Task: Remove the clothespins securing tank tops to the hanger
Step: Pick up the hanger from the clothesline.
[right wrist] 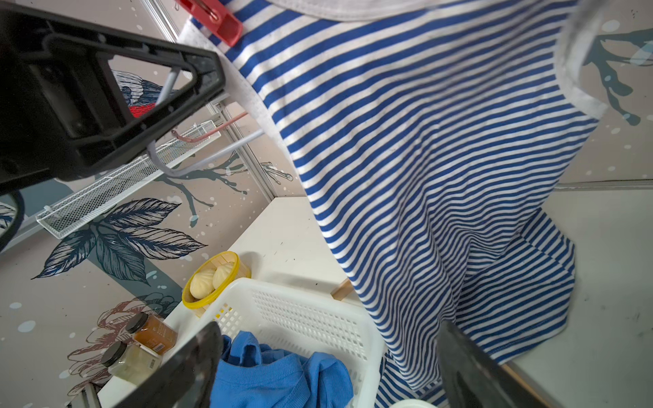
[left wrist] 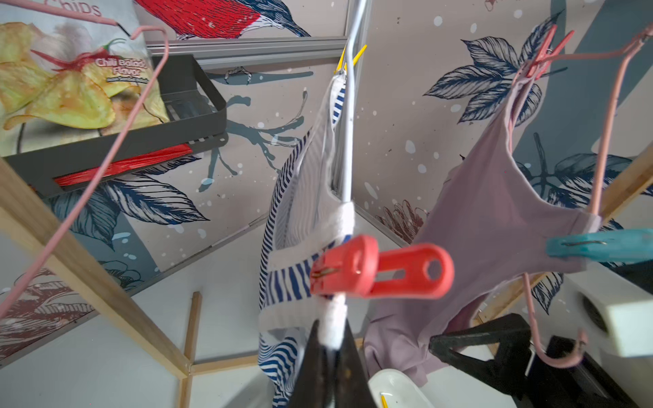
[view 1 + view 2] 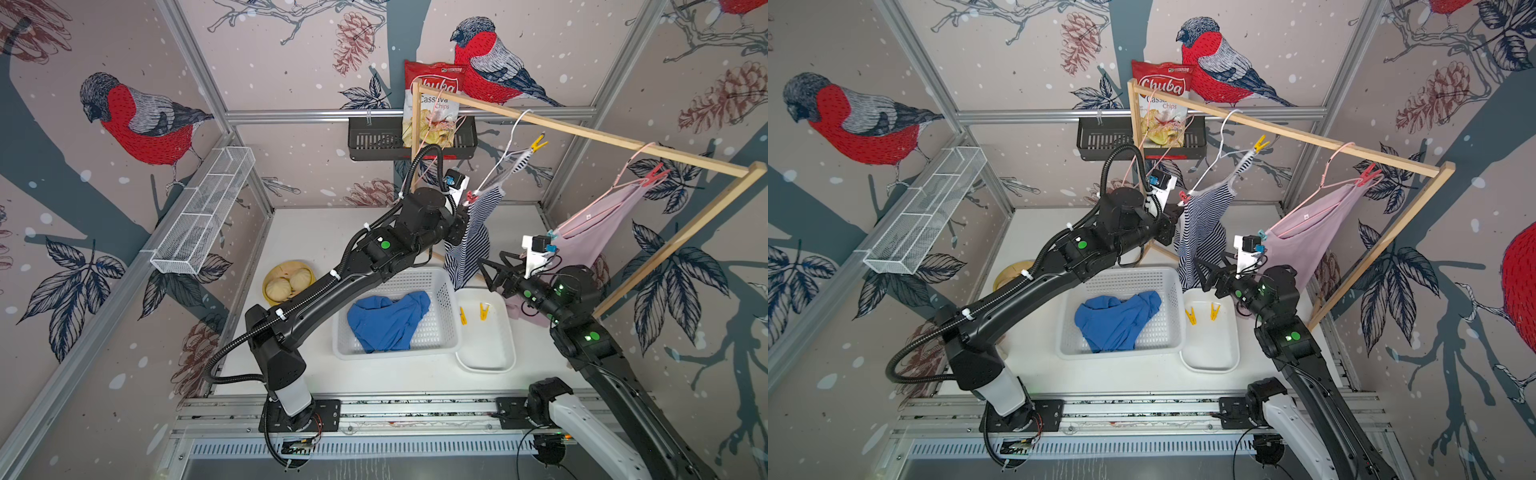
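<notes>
Up on the wooden rack (image 3: 590, 132): two tops on hangers, one striped top (image 3: 469, 245) and one pink top (image 3: 598, 224). Down on the worktop (image 3: 307, 237), inside the white basket (image 3: 442, 291): one blue top (image 3: 388, 322). Three tops in all.

Six clothespins counted. Four clipped on: a yellow clothespin (image 3: 539, 143) and a red clothespin (image 2: 374, 268) on the striped top's two straps, a pink-red clothespin (image 3: 656, 174) and a teal clothespin (image 2: 600, 245) on the pink top's two straps. Two lying in the white tray (image 3: 486, 353): one loose clothespin (image 3: 462, 316) and a second loose clothespin (image 3: 483, 311), both yellow, not touching.

Three hangers too: a white hanger (image 2: 349, 141) under the striped top, a pink hanger (image 2: 610, 130) under the pink top, and a bare hanger (image 2: 111, 143).

Left fingers (image 2: 319, 353) squeezed tight on the white edge of the striped top, wrapped round the white hanger, just below the red clothespin. Right fingers (image 3: 489, 272) spread wide, holding nothing, close beside the striped top's lower part.

Clearest from the left wrist: that tight pinch, close up. Seen only from the right wrist: two jars with black lids, one brown jar (image 1: 153, 330) and one pale jar (image 1: 130, 360), by the wall near the yellow bowl (image 1: 229, 256) of buns. Both loose clothespins plain only in both top views.
</notes>
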Controlling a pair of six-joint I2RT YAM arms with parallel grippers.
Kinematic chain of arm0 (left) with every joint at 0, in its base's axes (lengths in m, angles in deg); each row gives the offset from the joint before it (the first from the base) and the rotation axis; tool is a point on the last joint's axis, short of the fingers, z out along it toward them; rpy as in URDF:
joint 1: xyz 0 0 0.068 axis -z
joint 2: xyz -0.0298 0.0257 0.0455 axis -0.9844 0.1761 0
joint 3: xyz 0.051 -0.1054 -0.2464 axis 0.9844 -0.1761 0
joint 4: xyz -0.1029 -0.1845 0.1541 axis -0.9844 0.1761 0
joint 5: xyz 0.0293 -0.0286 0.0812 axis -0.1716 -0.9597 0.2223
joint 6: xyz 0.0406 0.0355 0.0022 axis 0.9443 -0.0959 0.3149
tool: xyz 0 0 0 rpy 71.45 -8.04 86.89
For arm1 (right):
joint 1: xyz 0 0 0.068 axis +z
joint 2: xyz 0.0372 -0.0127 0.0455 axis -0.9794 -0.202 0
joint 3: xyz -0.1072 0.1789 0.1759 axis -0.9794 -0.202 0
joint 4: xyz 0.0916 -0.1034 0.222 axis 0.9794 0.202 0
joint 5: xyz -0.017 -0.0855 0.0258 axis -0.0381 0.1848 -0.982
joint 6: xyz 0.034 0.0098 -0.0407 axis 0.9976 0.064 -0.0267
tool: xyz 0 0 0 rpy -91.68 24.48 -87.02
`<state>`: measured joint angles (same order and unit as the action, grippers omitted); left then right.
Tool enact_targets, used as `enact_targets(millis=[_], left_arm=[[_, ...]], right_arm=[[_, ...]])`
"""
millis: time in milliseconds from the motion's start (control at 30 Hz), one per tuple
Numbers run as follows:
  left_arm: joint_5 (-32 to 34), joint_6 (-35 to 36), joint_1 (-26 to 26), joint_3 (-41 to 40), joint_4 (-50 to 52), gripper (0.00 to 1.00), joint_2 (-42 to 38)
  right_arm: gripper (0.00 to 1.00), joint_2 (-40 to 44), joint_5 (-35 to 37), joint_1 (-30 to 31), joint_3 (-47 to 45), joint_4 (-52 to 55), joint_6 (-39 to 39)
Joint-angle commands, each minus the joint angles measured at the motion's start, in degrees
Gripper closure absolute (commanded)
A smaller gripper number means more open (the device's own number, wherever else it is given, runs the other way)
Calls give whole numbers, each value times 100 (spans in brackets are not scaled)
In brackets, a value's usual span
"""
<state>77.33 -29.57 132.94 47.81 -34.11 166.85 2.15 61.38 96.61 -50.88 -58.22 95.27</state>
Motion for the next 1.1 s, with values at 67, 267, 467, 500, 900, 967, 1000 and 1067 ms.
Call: enact_targets(millis=[67, 267, 467, 500, 900, 967, 1000, 1067], left_arm=[[8, 24, 1, 325, 7, 100, 28], [67, 119, 1, 766, -78, 100, -34], [340, 261, 1, 691, -217, 100, -392], [372, 303, 1, 619, -198, 100, -475], [377, 186, 1, -2037, -1226, 100, -2891], [238, 183, 1, -2344, -1484, 100, -3266], [181, 196, 1, -2421, -1535, 100, -3396], [156, 243, 1, -2525, -1551, 100, -3680]], right_arm=[[6, 41, -220, 112, 33, -183, -78], [4, 142, -122, 577, 24, -353, -169], [0, 73, 390, 1273, 196, -331, -467], [0, 45, 411, 1346, 219, -337, -500], [0, -3, 800, 1846, 384, -363, -742], [0, -19, 911, 1895, 423, -355, -780], [0, -14, 930, 1907, 441, -359, -802], [0, -1, 1021, 1944, 483, -338, -809]])
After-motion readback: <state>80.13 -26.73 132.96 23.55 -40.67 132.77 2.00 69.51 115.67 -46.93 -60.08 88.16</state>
